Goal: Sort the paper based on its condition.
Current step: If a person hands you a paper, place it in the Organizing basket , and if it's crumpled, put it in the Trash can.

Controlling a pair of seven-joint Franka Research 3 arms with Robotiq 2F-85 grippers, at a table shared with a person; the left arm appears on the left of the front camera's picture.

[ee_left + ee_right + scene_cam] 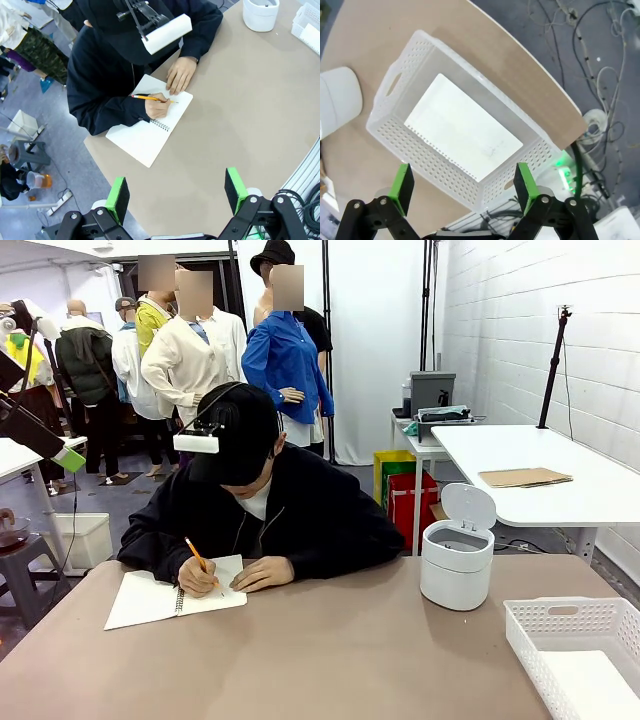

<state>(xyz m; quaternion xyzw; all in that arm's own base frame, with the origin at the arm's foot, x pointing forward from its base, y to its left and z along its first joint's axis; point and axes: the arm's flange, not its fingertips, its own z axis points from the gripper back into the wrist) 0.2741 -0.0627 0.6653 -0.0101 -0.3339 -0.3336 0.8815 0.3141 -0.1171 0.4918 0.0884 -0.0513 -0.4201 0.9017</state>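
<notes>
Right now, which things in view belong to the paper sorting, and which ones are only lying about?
Belong to the job: white basket; sheet of paper, lying flat inside it; small white bin, lid up (probably for bad sheets).
Only lying about: notebook the person writes in; pencil; brown cardboard on the far table.

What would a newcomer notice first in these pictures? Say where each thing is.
A person sits at the far side of the table, writing in an open spiral notebook with an orange pencil. Right of them stands a white bin, lid up, and at the near right corner a white perforated basket holds a flat sheet of paper.
</notes>
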